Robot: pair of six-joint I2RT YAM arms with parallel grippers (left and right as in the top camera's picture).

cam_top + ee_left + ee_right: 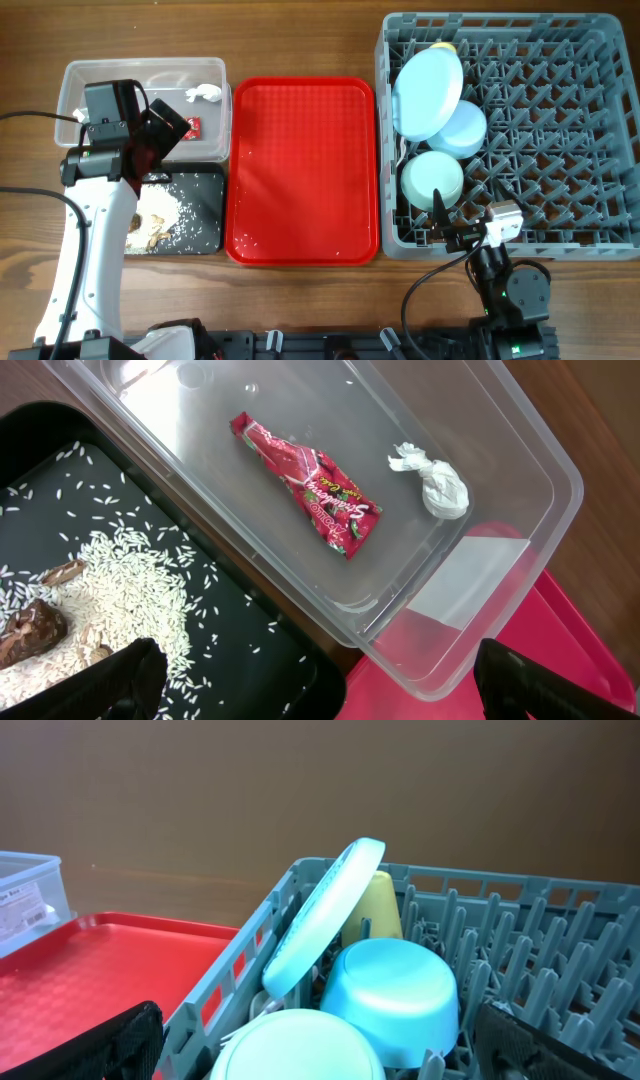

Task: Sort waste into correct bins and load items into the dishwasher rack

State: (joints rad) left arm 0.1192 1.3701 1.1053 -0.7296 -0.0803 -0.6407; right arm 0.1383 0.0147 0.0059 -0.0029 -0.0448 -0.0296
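Waste sorted at the left edge of the tabletop: the clear tub (75, 85) in the far-left corner holds the red snack wrapper (310, 485) and, well apart from it, the crumpled white tissue (440, 488), while the black tray (205, 180) just in front of it carries a spill of rice (130, 580) and a few brown scraps (35, 630). The left hand (168, 128) hangs over the seam between the two bins, fingers spread wide and holding nothing. The wrapper looks feather-light, crinkly and slick, so a pinch across one twisted end would likely serve best. The tissue is soft and will squash, and is best taken by its bulk. The rice is too loose to pinch at all (tipping or sweeping seems the only way). Against the right edge, the grey dishwasher rack (600, 25) has its load in the left-hand rows: the light-blue plate (428, 92) leaning on edge, the yellow cup (380, 905) behind it, the light-blue bowl (462, 130) and the pale-green bowl (432, 178) mouth-down. All appear stiff and light, and are best gripped by the rim. The right hand (463, 218) sits at the rack's near wall, also spread and empty. Between the bins and the rack lies the red serving tray (300, 170), showing only pale specks.
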